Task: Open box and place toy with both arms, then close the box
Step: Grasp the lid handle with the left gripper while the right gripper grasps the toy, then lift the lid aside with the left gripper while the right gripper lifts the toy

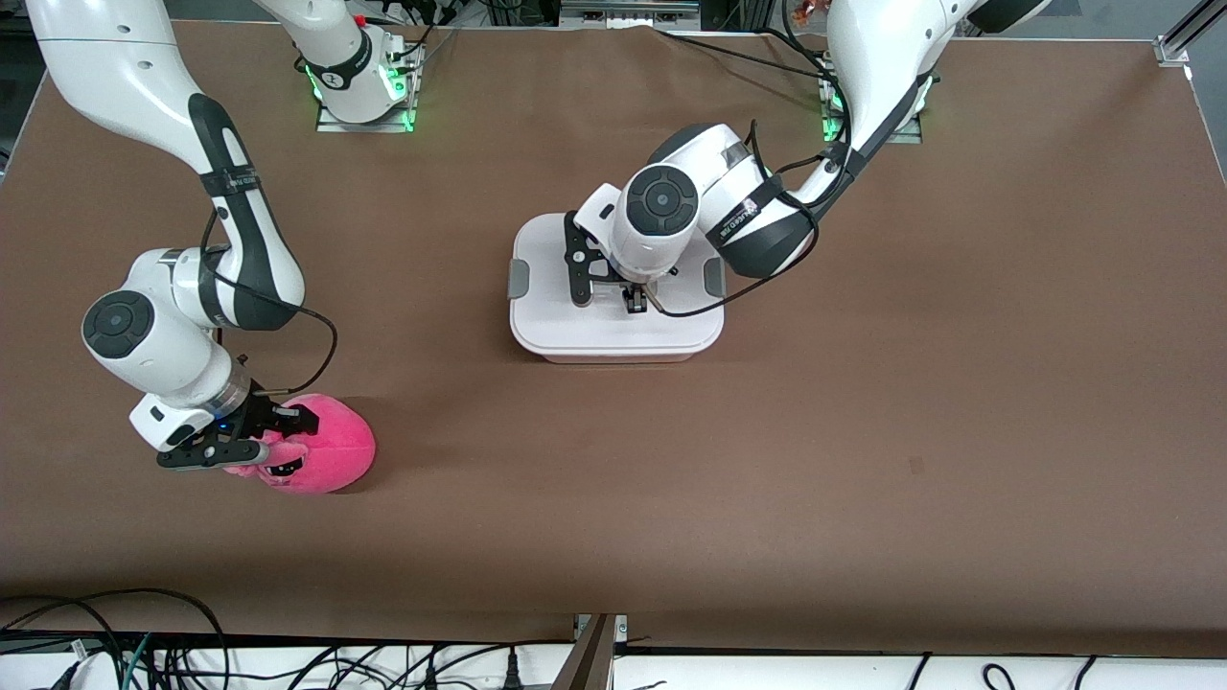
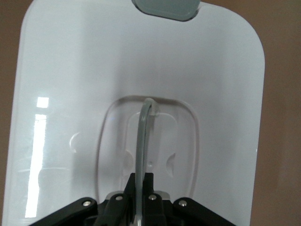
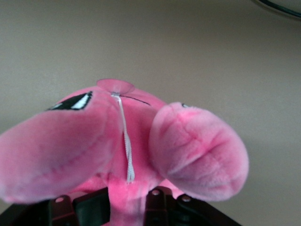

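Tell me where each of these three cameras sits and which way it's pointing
Front view: high across the table, facing both arms' bases; box, toy, both arms show.
Left wrist view: on the left arm, looking down at the lid's clear handle, left gripper shut on it.
Right wrist view: on the right arm, close on the toy; right gripper clamps it.
Each wrist view shares its object with the front view.

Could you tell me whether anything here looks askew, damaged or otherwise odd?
Nothing stands out. The box sits flat on the table, lid on, with the left hand shut on its handle. The right hand grips the toy, which looks intact.
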Robot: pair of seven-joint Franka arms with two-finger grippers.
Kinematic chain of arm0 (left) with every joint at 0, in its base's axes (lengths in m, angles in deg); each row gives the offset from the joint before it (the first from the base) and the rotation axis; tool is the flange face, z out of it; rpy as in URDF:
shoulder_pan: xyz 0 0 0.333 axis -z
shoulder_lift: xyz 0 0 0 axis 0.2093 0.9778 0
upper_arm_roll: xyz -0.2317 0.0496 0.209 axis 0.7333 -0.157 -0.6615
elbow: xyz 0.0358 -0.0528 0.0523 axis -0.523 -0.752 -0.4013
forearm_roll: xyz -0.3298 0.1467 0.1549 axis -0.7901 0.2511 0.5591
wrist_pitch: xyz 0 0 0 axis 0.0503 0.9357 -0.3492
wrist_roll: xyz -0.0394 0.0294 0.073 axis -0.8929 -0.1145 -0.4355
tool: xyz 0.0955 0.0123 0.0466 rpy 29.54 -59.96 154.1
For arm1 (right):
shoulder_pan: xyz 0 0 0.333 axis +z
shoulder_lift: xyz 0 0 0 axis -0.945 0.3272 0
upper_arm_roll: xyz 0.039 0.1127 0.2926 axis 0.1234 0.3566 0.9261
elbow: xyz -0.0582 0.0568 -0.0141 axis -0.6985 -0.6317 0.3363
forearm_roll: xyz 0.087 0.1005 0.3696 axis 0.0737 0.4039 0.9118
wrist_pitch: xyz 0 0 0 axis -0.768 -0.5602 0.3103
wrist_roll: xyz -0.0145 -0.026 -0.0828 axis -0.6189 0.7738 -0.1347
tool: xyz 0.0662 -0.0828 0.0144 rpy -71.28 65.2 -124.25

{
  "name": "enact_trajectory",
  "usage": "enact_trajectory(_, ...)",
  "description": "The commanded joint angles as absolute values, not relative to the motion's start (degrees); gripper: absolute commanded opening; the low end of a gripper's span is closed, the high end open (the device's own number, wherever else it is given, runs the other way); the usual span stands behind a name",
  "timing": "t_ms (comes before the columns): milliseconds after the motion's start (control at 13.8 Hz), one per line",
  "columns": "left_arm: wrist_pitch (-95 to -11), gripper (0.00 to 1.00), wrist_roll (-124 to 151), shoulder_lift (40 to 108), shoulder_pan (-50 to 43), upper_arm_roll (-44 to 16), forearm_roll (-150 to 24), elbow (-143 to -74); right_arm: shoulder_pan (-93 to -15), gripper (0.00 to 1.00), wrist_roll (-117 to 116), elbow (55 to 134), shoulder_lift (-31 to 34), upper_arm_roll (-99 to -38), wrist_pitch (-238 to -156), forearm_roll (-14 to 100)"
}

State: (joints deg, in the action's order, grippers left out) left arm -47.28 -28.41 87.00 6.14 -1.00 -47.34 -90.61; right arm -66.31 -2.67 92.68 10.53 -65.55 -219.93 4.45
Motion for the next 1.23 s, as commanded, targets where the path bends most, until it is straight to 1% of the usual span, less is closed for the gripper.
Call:
enact_trajectory(0,-45.11,0.0,-29.12,86.47,5.85,0.16,-47.26,-89.21,-66.16,0.0,-2.84,89.69,7.9,-65.24,-210.16,4.5)
enact_trajectory(145,-41.86,0.0,-28.95,85.33,5.41,1.31,-47.44,-88.25,-66.16,0.0,-2.58,84.6,6.75,-64.19,-198.92,4.5)
enact_trajectory(218,-40.36,0.0,-28.86,83.84,5.32,1.4,-47.44,-88.24,-66.16,0.0,-2.49,81.88,6.66,-63.57,-194.69,4.5)
enact_trajectory(363,-36.77,0.0,-28.95,81.12,3.14,1.75,-47.44,-88.16,-66.07,0.0,-1.96,78.61,6.57,-62.69,-189.05,4.33)
enact_trajectory(508,-32.2,0.0,-29.12,77.96,-0.99,2.63,-47.44,-88.16,-66.16,0.0,0.66,76.06,6.14,-59.98,-183.61,3.89)
enact_trajectory(653,-27.28,0.0,-29.12,76.89,-6.26,4.55,-47.61,-88.07,-65.72,0.0,6.18,74.3,5.78,-56.82,-177.45,3.62)
enact_trajectory(798,-22.09,0.0,-31.56,76.62,-11.88,6.32,-47.79,-88.07,-64.76,0.0,10.15,73.16,5.43,-54.0,-173.66,2.66)
enact_trajectory(943,-18.31,0.0,-37.53,75.4,-17.06,6.32,-47.62,-88.07,-62.92,0.0,10.61,72.8,3.76,-50.58,-172.15,0.56)
enact_trajectory(1161,-14.25,0.0,-48.68,74.34,-24.19,5.98,-46.83,-88.07,-56.52,0.0,10.52,72.8,3.41,-46.61,-171.45,-6.29)
